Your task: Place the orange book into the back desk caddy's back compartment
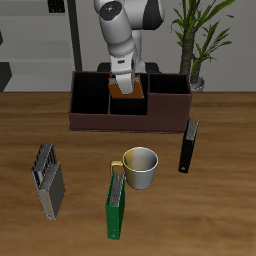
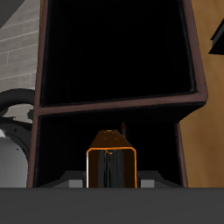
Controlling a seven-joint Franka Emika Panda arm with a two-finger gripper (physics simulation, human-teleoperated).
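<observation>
The orange book point(image 1: 128, 91) stands upright in my gripper point(image 1: 124, 83), which is shut on its top edge. It hangs in the middle of the back desk caddy point(image 1: 100, 121), a dark reddish-brown box, over the rear small cell. In the wrist view the book point(image 2: 112, 164) shows edge-on, with its lower end inside the black back compartment point(image 2: 66, 144). The caddy's divider wall point(image 2: 114, 110) separates that cell from the front middle cell point(image 2: 114, 52). My fingertips are visible on either side of the book.
A green book point(image 1: 117, 206) stands near the table's front edge beside a pale yellow mug point(image 1: 141, 168). A black book point(image 1: 188, 146) stands in front of the caddy. A grey organiser point(image 1: 48, 181) sits near the front. A potted plant point(image 1: 196, 40) stands behind the caddy.
</observation>
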